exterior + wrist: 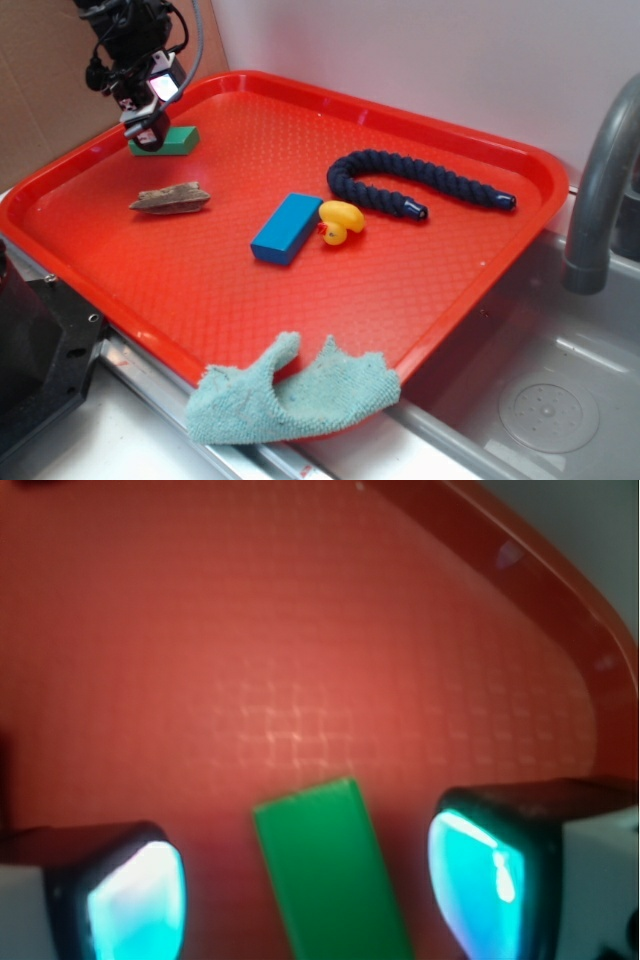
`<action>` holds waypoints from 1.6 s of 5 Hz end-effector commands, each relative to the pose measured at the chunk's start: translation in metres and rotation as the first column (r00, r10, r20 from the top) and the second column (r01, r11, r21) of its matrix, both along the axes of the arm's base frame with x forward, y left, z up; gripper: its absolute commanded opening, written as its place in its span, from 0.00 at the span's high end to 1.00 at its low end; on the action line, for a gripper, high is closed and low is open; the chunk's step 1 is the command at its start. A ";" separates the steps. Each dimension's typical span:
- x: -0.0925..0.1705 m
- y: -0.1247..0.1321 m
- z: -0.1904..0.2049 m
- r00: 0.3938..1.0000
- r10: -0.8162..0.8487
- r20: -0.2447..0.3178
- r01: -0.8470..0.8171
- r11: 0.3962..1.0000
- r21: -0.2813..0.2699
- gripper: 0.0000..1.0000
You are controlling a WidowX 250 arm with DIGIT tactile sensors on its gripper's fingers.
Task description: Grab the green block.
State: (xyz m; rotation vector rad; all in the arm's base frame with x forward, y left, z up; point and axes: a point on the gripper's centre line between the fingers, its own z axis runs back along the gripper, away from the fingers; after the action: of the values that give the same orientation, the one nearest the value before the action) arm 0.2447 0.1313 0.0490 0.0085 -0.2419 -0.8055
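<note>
Lying flat between wide claw (310,890) fingers: green block (335,880) (plain matte, rectangular), untouched on red tray (440,290).

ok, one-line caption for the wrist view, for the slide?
Wrist view: open gripper straddling the green block on the red tray, fingers apart on either side, not yet closed.

Arm enters from upper left of the exterior view, black links with cabling running along the wrist. Wrist pitched downward, tool (143,135) pointing at the surface below, low over the far-left corner region. Wrist view: tool (310,885) with jaws spread wide. Left finger pad (135,900) and right finger pad (478,875) both show a glossy cyan sheen, and a clear gap lies between each pad and the green block. Neither pad is in contact with anything between them.
</note>
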 end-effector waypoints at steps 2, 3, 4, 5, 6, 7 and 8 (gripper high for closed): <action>0.007 -0.006 -0.035 0.998 -0.040 -0.050 0.043 0.998 0.054 0.00; 0.008 -0.015 -0.043 0.995 -0.016 -0.099 0.027 0.993 0.118 1.00; 0.002 -0.021 -0.019 0.999 -0.025 -0.040 0.029 0.993 0.116 1.00; -0.004 -0.030 0.010 1.000 -0.006 0.001 0.005 0.989 0.144 1.00; -0.018 -0.068 0.060 0.999 0.037 0.037 -0.043 0.984 0.172 1.00; -0.038 -0.117 0.111 0.984 0.136 0.117 -0.153 0.977 0.146 1.00; -0.048 -0.160 0.145 0.911 0.389 0.133 -0.393 0.920 0.000 1.00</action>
State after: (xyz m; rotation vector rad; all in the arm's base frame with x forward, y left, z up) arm 0.1764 -0.0172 0.1761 0.1187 -0.2838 -0.3757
